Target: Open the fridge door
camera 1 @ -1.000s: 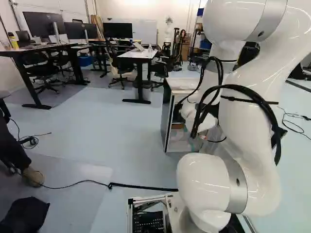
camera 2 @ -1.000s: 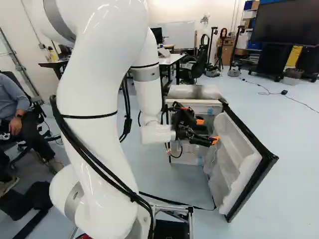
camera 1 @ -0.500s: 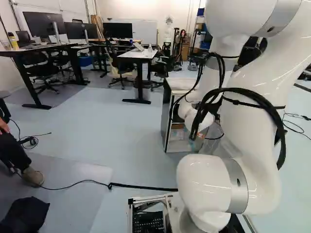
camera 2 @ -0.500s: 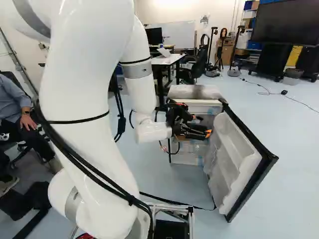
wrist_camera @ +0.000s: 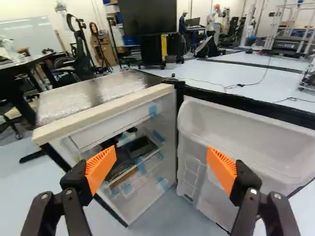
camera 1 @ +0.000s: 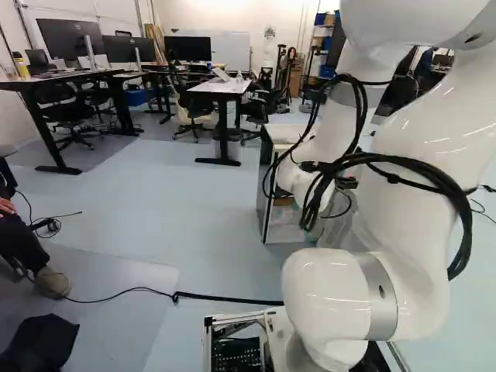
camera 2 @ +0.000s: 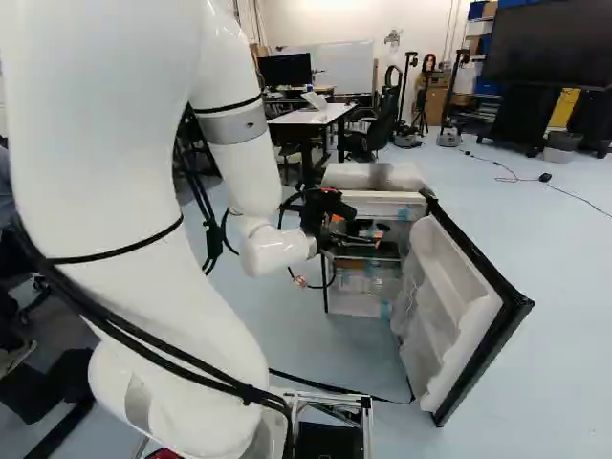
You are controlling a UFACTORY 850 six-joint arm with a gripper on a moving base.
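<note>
In the right base view my gripper (camera 2: pixel 359 234) is in front of the open fridge's cavity, left of the door. The wrist view shows the gripper (wrist_camera: pixel 161 169) open, its orange pads wide apart with nothing between them. Ahead stands the small fridge (wrist_camera: pixel 106 120), its shelves and blue tape visible inside. The white-lined fridge door (wrist_camera: pixel 241 142) is swung wide open, hinged at the cabinet's edge; in the right base view the door (camera 2: pixel 459 306) angles out toward the base. No contact between fingers and door shows.
A white table (camera 2: pixel 316 117) and an office chair (camera 2: pixel 382 124) stand behind the fridge. A black cable (camera 1: pixel 225 299) crosses the floor ahead of the base. A seated person is at the left. Far off in the wrist view is another robot (wrist_camera: pixel 216 14).
My arm has shifted left in the right base view, drawing the gripper back from the door toward the cabinet's left side. The fridge, its door and the base have stayed put.
</note>
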